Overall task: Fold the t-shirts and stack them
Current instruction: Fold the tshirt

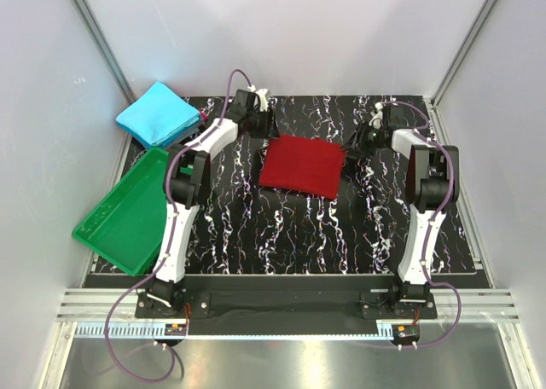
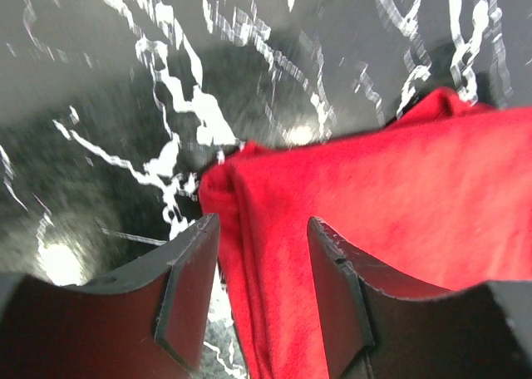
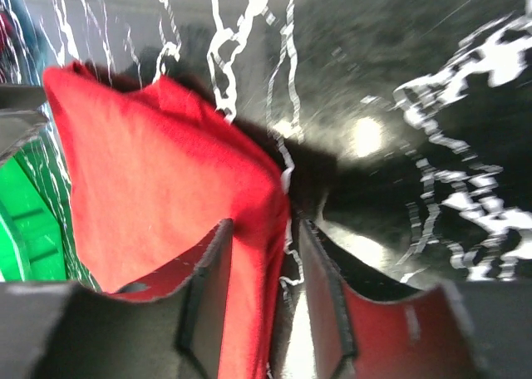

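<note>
Red shirt [image 1: 302, 165] folded mid-table, blue shirt [image 1: 158, 113] far left; left gripper [image 2: 262, 229] and right gripper [image 3: 264, 229] parted astride the red one's far corners, liable to pinch only top layers, unfolding it.

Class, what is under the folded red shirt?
The red shirt lies flat on the black marbled table, which shows all around it. Whatever is directly beneath the cloth is covered and cannot be seen.

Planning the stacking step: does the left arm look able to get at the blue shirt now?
Probably yes: the blue shirt lies folded at the far left corner, close beside that arm, with nothing between. But the left gripper, jaws open, straddles the red shirt.
</note>
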Controlling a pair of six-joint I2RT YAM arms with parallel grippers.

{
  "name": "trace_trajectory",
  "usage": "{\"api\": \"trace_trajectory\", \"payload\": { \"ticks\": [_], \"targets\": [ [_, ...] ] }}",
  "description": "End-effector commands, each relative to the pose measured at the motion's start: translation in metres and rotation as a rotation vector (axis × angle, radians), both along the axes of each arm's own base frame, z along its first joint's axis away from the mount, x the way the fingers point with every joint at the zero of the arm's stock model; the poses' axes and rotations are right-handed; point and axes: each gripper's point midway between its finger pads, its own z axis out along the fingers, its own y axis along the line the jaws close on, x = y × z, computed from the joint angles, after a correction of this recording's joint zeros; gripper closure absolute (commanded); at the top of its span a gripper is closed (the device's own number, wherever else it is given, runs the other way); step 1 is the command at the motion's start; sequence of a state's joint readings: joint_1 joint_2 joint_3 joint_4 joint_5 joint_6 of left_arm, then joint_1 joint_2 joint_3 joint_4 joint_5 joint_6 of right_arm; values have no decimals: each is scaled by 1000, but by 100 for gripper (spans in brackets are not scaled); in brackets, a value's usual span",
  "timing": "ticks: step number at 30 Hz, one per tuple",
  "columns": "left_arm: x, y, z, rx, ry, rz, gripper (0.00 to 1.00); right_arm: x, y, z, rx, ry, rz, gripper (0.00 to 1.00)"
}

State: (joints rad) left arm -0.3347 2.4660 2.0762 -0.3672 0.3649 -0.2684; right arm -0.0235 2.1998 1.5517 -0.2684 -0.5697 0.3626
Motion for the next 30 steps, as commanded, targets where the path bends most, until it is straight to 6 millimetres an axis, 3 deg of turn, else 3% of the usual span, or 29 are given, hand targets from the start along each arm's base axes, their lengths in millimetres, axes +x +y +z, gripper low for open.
{"api": "trace_trajectory", "payload": {
  "ticks": [1, 12, 21, 25, 30],
  "targets": [
    [22, -5, 31, -49, -104, -21, 49, 15, -2, 12, 13, -50, 16, 57],
    [21, -12, 12, -78, -64, -37, 53, 20, 2, 11, 35, -51, 33, 60],
    [27, -16, 29, -108, -95, -22, 61, 18, 3, 6, 41, -37, 36, 62],
    [26, -16, 38, -127, -121, -17, 60, 18, 3, 4, 44, -32, 37, 62],
    [25, -15, 36, -117, -121, -12, 57, 19, 4, 2, 51, -30, 39, 62]
  ]
}}
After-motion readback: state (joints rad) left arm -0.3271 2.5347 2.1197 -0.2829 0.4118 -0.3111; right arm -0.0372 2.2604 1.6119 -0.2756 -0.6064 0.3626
